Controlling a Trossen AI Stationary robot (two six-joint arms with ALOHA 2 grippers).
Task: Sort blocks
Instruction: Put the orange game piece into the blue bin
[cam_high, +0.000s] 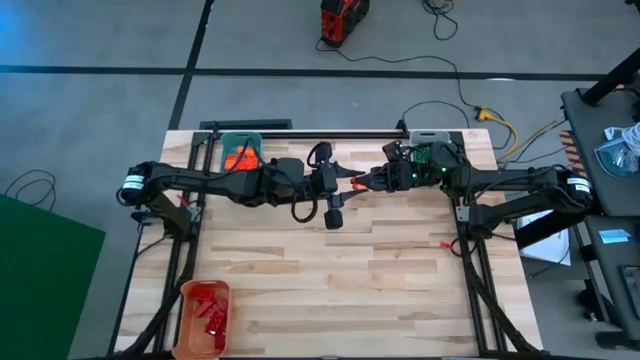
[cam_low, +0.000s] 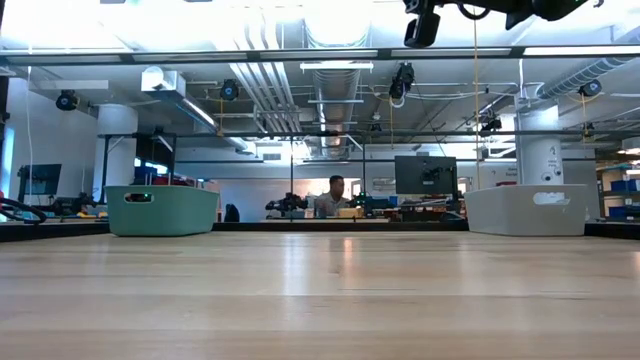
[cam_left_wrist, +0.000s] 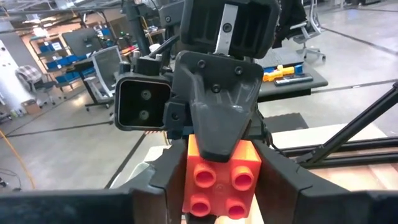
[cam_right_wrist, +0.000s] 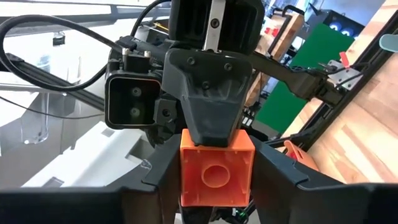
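One orange block (cam_high: 356, 183) hangs in the air over the far middle of the table, between my two grippers, which meet there head-on. My left gripper (cam_left_wrist: 221, 186) is shut on it, and the block's studded top (cam_left_wrist: 217, 186) faces its wrist camera. My right gripper (cam_right_wrist: 217, 180) is shut on it too, looking at the hollow underside (cam_right_wrist: 217, 177). The teal bin (cam_high: 240, 150) holds orange blocks, the grey bin (cam_high: 430, 152) green ones, and the orange bin (cam_high: 205, 315) red ones. My left gripper pinches two opposite side walls (cam_left_wrist: 188, 180) of the orange block between its fingers, coming level from the table's left. The block is lifted clear, lying on its side with its studs toward the left arm. My right gripper pinches the block's other two side walls (cam_right_wrist: 185, 177) between its fingers, coming level from the table's right, turned a quarter against the left fingers. One of its fingers (cam_left_wrist: 217, 134) lies on the block's upper side. The underside faces the right arm.
The teal bin (cam_low: 162, 210) and the grey bin (cam_low: 528, 210) stand at the table's far edge, left and right of the grippers. The orange bin sits at the near left corner. Bare wood (cam_high: 340, 290) spreads below the arms. A person sits far behind the table.
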